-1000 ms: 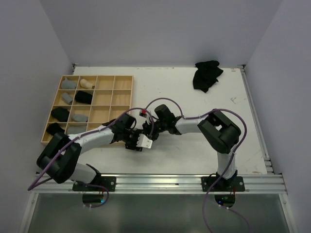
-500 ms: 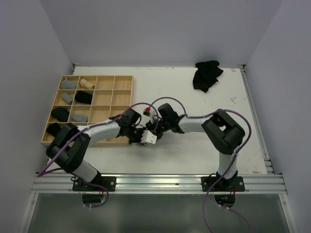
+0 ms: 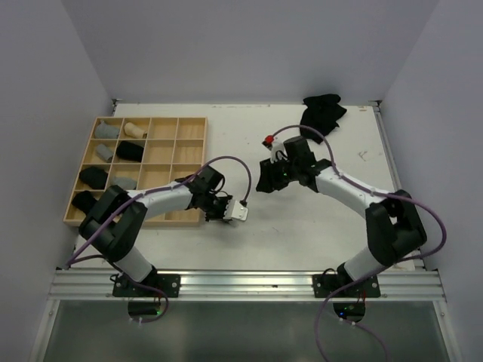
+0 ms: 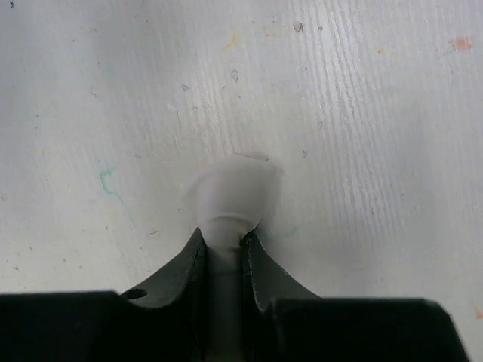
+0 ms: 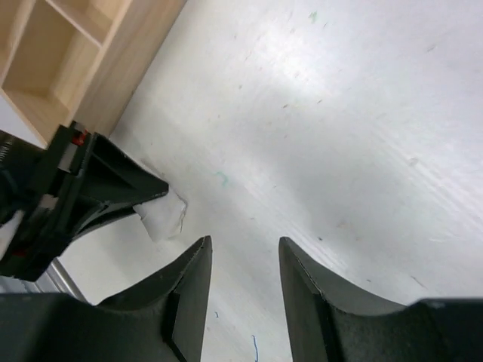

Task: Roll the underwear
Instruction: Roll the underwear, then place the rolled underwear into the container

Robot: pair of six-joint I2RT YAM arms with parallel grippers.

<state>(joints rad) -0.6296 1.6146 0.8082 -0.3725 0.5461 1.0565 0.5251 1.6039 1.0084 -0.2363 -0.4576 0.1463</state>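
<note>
The wooden tray [image 3: 190, 151] holds perhaps seven rolls [image 3: 130, 151]; left gripper [image 4: 224, 241] pinches a white underwear roll [image 4: 232, 192] (right gripper [image 5: 244, 243] parted, empty).

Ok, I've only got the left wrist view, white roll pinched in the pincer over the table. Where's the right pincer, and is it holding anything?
Observer: The right pincer is open and empty, over the middle of the table, apart from the left pincer and the white roll.
Operator: Where's the tray from here?
Observer: The wooden tray lies on the table's left side; its near right corner is beside the left pincer.
Operator: Any more to roll?
Observer: One crumpled black pile at the table's far right corner.
</note>
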